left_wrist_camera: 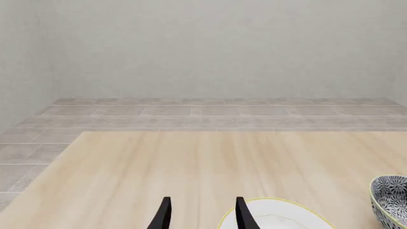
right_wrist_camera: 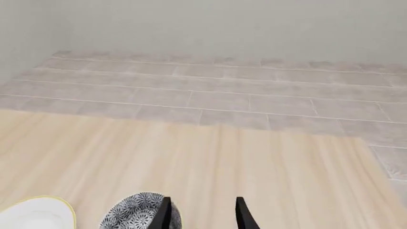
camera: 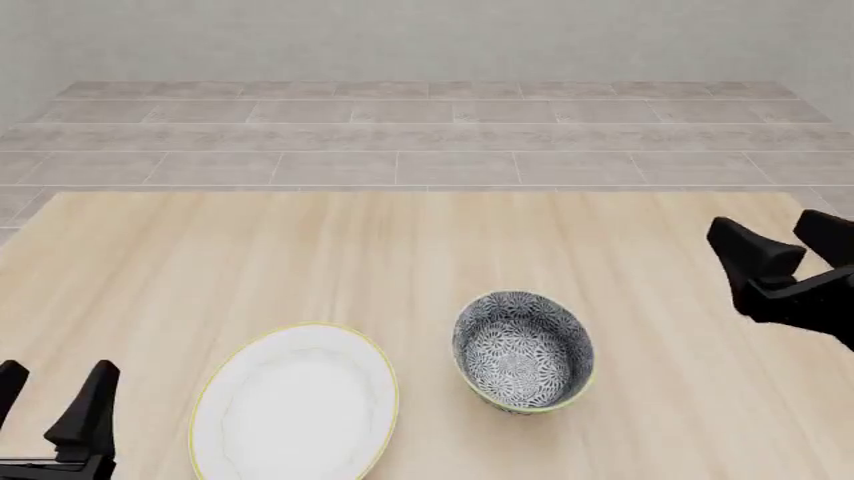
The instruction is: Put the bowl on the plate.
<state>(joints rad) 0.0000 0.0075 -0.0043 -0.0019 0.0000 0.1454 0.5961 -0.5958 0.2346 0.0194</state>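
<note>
- Two dishes lay on the table (camera: 200, 260): the plate (camera: 295, 404) at front left of centre, and the bowl (camera: 523, 350) just right of it, the two close but apart.
- Cut off: the plate's near edge ran out of the front view; in the left wrist view only part of the plate (left_wrist_camera: 279, 217) and a sliver of the bowl (left_wrist_camera: 389, 198) showed; in the right wrist view the bowl (right_wrist_camera: 137, 212) and plate (right_wrist_camera: 38, 213) were each clipped at the frame edge.
- Cut off: the left gripper (camera: 51, 405) sat at the front view's lower left corner, its body out of frame; the right gripper (camera: 785, 245) was clipped by the right edge.
- Materials and shapes: the table was pale, streaked wood grain; the floor (camera: 427, 140) beyond was grey tile; the wall (camera: 427, 40) was plain pale grey.
- The plate was white, round and shallow with a thin yellow rim; the bowl was oval and deep, with a dense dark floral pattern inside and out and a pale rim.
- Left gripper: dark fingers (left_wrist_camera: 164, 214) spread apart, nothing between them; the plate lay just to its right, the bowl farther right.
- Right gripper: fingers (right_wrist_camera: 243, 214) parted, holding nothing, raised above the table's right side; the bowl lay well to its left and nearer the front, the plate beyond that.
</note>
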